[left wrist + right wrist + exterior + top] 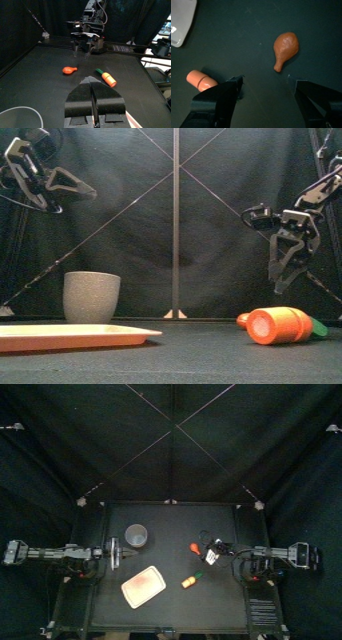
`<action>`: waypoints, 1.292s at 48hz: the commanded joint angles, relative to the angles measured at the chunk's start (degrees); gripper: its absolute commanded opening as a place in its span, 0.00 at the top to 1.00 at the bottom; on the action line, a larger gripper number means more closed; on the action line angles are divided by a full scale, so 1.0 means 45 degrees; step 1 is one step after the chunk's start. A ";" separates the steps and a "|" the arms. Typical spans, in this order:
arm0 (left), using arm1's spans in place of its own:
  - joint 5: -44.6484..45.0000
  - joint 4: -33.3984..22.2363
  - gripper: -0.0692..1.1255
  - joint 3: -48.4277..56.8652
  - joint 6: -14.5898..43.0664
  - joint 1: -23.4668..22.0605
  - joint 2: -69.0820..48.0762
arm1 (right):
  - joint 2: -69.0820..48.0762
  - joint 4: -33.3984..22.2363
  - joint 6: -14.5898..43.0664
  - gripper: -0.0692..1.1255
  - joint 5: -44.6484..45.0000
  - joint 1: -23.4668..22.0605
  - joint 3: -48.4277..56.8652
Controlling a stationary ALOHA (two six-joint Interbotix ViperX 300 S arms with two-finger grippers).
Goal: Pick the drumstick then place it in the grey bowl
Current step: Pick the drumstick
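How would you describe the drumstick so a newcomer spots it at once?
On the right half of the black table, near the open right gripper, lie two toys. The drumstick is the one farther back: red-orange, plump, tapering to a thin stem, unlike the stubby green-tipped carrot.

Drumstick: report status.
Right claw open, hovering above drumstick, no contact. Left claw shut, empty. Drumstick on table; carrot nearby, not blocking.

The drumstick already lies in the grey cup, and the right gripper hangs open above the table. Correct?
No: the drumstick lies on the table, outside the grey cup, as the right wrist view shows. The right gripper does hang open above the table.
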 commanded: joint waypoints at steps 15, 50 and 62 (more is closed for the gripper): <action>-0.0117 0.0039 0.96 -0.0176 0.0020 0.0195 0.0039 | 0.2246 -0.0859 0.1680 0.09 -0.0215 -0.0469 -0.0859; -0.0059 0.0039 0.96 -0.0039 0.0020 0.0215 0.0039 | 0.4551 -0.0547 0.1680 0.18 -0.0137 -0.0957 -0.1914; -0.0039 0.0039 0.96 -0.0020 0.0000 0.0195 0.0020 | 0.4551 -0.0547 0.1680 0.43 -0.0059 -0.0898 -0.1992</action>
